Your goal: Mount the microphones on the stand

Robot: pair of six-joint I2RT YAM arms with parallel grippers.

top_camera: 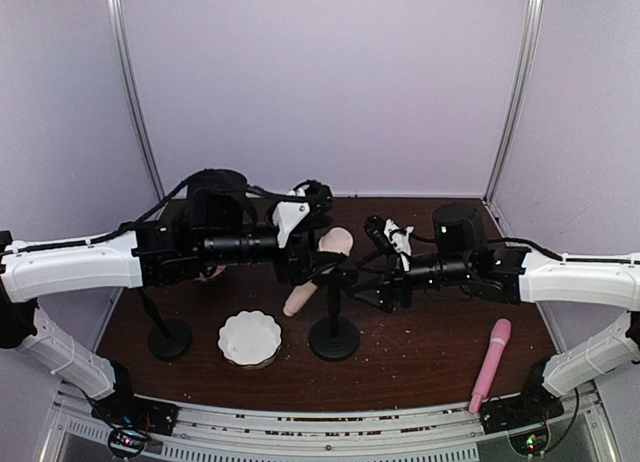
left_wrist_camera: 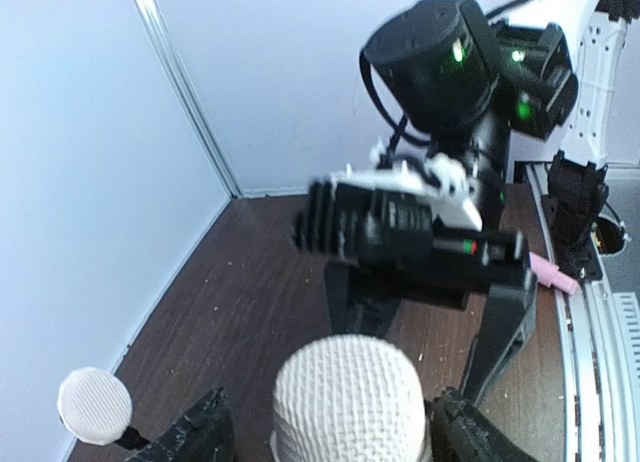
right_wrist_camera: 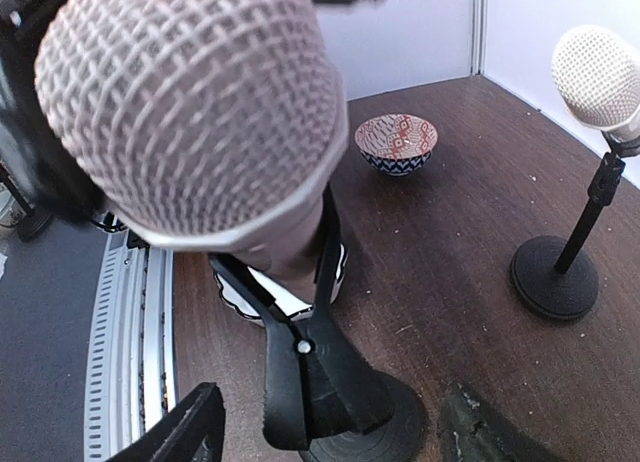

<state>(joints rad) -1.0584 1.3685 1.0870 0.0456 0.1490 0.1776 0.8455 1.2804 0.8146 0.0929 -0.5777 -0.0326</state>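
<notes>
Ctr stand (top_camera: 334, 334) = ref pt. Black, round base, stands on the brown counter (top_camera: 430, 332).

Cream mic (right_wrist_camera: 210, 132): sits in ctr stand's clip, tilted. Mesh head is up and toward the far wall; tail end points down toward near-left of the base.

L hand (left_wrist_camera: 332, 417): reaches in from left of ctr stand, at clip height. Jaws wide, fingers (left_wrist_camera: 205, 432) either side of the mic's head, w/ head between them. A gap shows on one side. The other finger sits v. close to the mesh; contact can't be told.

R hand (right_wrist_camera: 333, 417): comes in from right of ctr stand, lower, about stem level. Jaws wide, holding nothing. Clip, stem and base lie between its fingers, and the mic head sits above, close to its cam.

Pink mic (top_camera: 490, 364): flat on counter, well right of ctr stand, near R arm's base. Well apart from both hands.

2nd cream mic (right_wrist_camera: 598, 77): upright on 2nd stand (top_camera: 170, 334), left of ctr stand. Head hidden under L arm in top view.

White scalloped dish (top_camera: 250, 338): just left of ctr stand's base, between the two stands.

Patterned bowl (right_wrist_camera: 397, 142): left-rear of ctr stand, beyond the dish.
</notes>
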